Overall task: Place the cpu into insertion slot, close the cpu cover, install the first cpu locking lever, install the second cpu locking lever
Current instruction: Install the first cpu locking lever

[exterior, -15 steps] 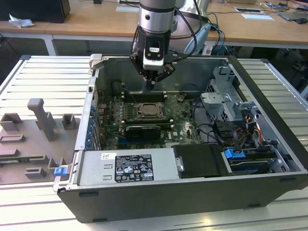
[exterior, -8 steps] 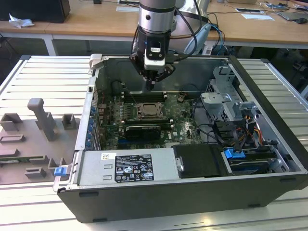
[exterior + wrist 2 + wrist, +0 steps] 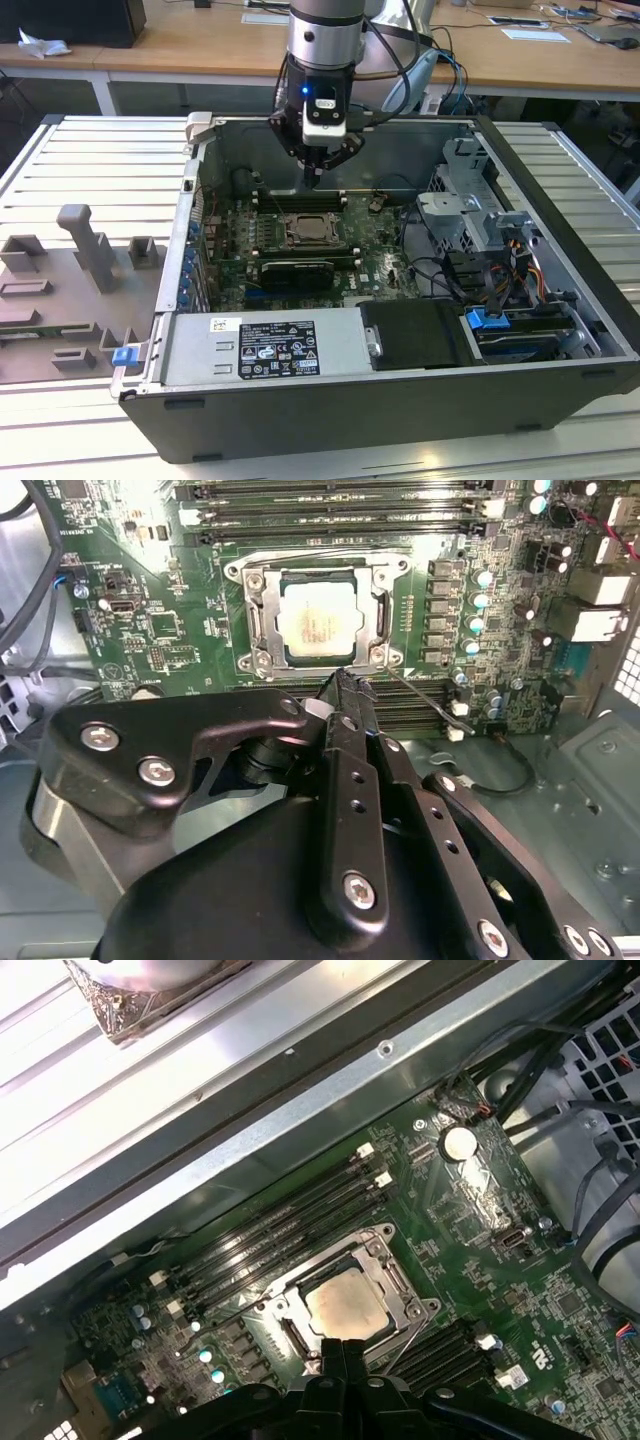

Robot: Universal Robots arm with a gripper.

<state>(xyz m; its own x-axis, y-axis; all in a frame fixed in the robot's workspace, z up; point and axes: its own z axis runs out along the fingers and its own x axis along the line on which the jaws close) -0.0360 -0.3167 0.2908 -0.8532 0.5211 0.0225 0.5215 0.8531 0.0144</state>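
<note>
A dark grey open computer case lies on a ribbed pale metal tabletop, with a green motherboard on its floor. In the exterior view, the robot arm's black claw points straight down into the case, its tip above the board, by the far edge of the square, silver-rimmed insertion slot. Both wrist views show its two fingers pressed together, narrow, holding nothing. The small square cpu, with its pale silver-grey top, sits inside the slot. The thin silvery cpu cover lies flat over it, and the chip shows through the cover's central window. In the second wrist view, the claw tip is just beside one edge of the slot; whether it touches cannot be told. From the corner there, a thin silvery lever rod slants away from the slot. Long black memory slots run along the slot's opposite side
</note>
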